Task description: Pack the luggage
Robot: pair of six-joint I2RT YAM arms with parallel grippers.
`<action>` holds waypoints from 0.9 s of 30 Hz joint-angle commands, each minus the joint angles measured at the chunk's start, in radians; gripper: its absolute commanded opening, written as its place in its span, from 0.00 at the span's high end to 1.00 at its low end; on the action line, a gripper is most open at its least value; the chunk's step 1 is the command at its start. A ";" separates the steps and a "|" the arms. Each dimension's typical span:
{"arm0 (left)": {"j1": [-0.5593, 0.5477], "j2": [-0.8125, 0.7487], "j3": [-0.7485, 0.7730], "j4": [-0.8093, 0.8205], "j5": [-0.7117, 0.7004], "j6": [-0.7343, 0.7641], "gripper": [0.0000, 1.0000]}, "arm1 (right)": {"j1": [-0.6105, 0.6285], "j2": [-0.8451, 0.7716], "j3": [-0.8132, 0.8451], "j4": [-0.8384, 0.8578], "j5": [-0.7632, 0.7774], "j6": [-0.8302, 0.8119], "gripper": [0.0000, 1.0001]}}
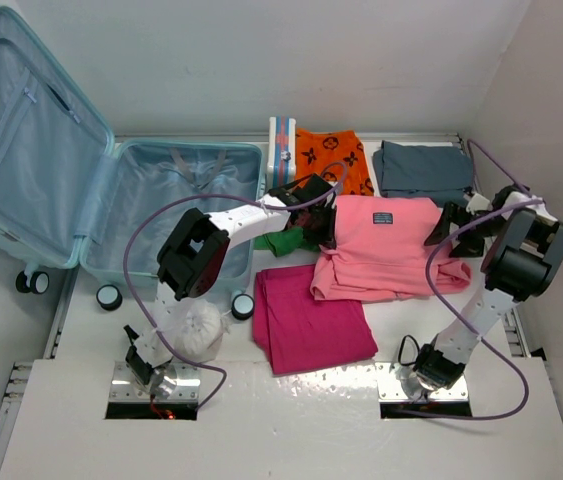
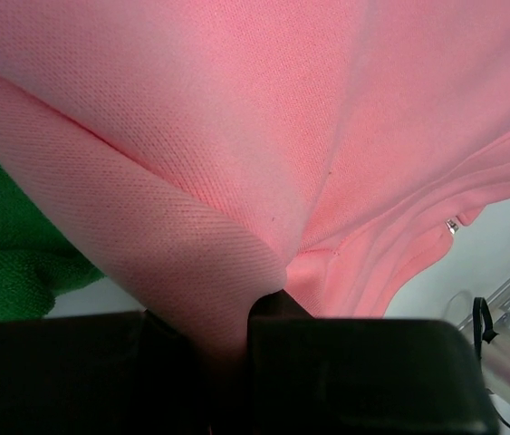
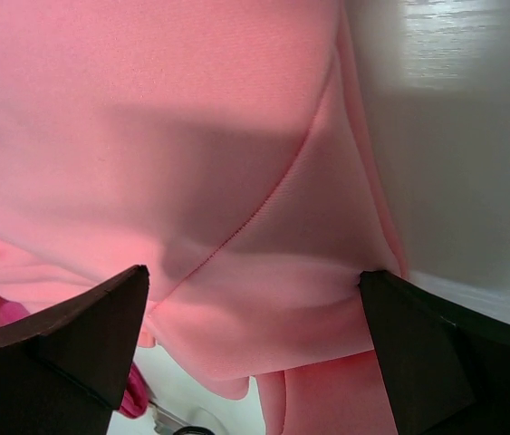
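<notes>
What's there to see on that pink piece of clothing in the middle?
The pink shirt is soft knit fabric with a small dark label, lying rumpled on the white table. The left pincer pinches a fold at its left edge; the right pincer stands open astride its right edge.

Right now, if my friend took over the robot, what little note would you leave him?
The left gripper is shut on the pink shirt, pinching the edge nearest the luggage.
The right gripper is open, its fingers either side of the shirt's far edge.
The luggage lies open on the left with nothing packed inside.
Outside it on the table: magenta cloth, green garment, orange garment, grey garment, striped box, white bundle.
Done: nothing packed.
Left: probably close the right gripper, carry the shirt in, then the rest.
</notes>
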 commanded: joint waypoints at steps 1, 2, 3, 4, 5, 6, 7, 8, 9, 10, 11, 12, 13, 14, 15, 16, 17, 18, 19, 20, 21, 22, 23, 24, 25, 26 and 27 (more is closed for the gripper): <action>0.022 0.018 0.034 0.006 -0.077 0.033 1.00 | 0.060 0.050 -0.066 0.002 0.048 -0.035 0.00; 0.022 0.018 0.034 0.006 -0.077 0.042 1.00 | 0.059 0.022 -0.072 0.033 0.063 -0.003 0.00; 0.022 0.018 0.034 0.006 -0.077 0.042 1.00 | 0.054 -0.015 -0.073 0.041 0.073 0.006 0.00; 0.022 0.018 0.034 0.006 -0.077 0.042 1.00 | 0.053 -0.033 -0.084 0.048 0.120 0.017 0.00; 0.022 0.018 0.034 0.006 -0.077 0.042 1.00 | 0.041 -0.082 -0.084 0.065 0.131 0.020 0.00; 0.022 0.018 0.034 0.006 -0.077 0.042 1.00 | 0.037 -0.093 -0.081 0.061 0.142 0.014 0.00; 0.022 0.018 0.034 0.006 -0.077 0.042 1.00 | 0.031 -0.102 -0.066 0.055 0.169 -0.010 0.00; 0.022 0.018 0.034 0.006 -0.077 0.042 1.00 | 0.018 -0.111 -0.057 0.038 0.174 -0.026 0.00; 0.022 0.018 0.034 0.006 -0.077 0.042 1.00 | 0.002 -0.107 -0.037 0.030 0.188 -0.041 0.00; 0.022 0.018 0.034 0.006 -0.077 0.042 1.00 | -0.004 -0.099 -0.018 0.004 0.191 -0.076 0.00; 0.022 0.018 0.034 0.006 -0.077 0.042 1.00 | -0.030 -0.064 0.033 -0.025 0.186 -0.089 0.00; 0.022 0.018 0.034 0.006 -0.077 0.042 1.00 | -0.041 -0.053 0.052 -0.056 0.179 -0.098 0.00; 0.022 0.018 0.034 0.006 -0.077 0.042 1.00 | -0.059 -0.032 0.069 -0.068 0.171 -0.119 0.00; 0.022 0.018 0.034 0.006 -0.077 0.042 1.00 | -0.064 -0.026 0.103 -0.080 0.147 -0.132 0.00; 0.031 0.018 0.034 -0.003 -0.077 0.042 1.00 | -0.076 -0.014 0.111 -0.088 0.142 -0.144 0.00; 0.031 0.018 0.034 -0.003 -0.077 0.042 1.00 | -0.075 -0.010 0.114 -0.087 0.139 -0.149 0.00; 0.031 0.018 0.034 -0.003 -0.077 0.042 1.00 | -0.075 -0.004 0.118 -0.088 0.130 -0.158 0.00; 0.031 0.018 0.034 -0.003 -0.077 0.042 1.00 | -0.070 0.009 0.114 -0.080 0.123 -0.162 0.00; 0.040 0.018 0.034 -0.003 -0.077 0.042 1.00 | -0.067 0.019 0.111 -0.080 0.120 -0.164 0.00; 0.040 0.018 0.034 -0.003 -0.077 0.042 1.00 | -0.065 0.039 0.102 -0.082 0.105 -0.173 0.00; 0.040 0.027 0.034 -0.003 -0.068 0.042 1.00 | -0.047 0.045 0.097 -0.080 0.099 -0.173 0.00; 0.040 0.027 0.034 -0.003 -0.068 0.042 1.00 | -0.041 0.051 0.088 -0.079 0.082 -0.173 0.00; 0.040 0.027 0.034 -0.003 -0.068 0.042 1.00 | -0.029 0.060 0.086 -0.080 0.074 -0.169 0.00; 0.040 0.027 0.034 -0.003 -0.059 0.042 1.00 | -0.015 0.083 0.077 -0.086 0.042 -0.167 0.00; 0.040 0.036 0.034 -0.003 -0.059 0.042 1.00 | -0.007 0.088 0.071 -0.085 0.028 -0.165 0.00; 0.040 0.036 0.034 -0.003 -0.059 0.042 1.00 | 0.007 0.094 0.065 -0.084 0.021 -0.152 0.00; 0.040 0.036 0.034 -0.003 -0.059 0.042 1.00 | 0.014 0.096 0.039 -0.059 0.010 -0.146 0.00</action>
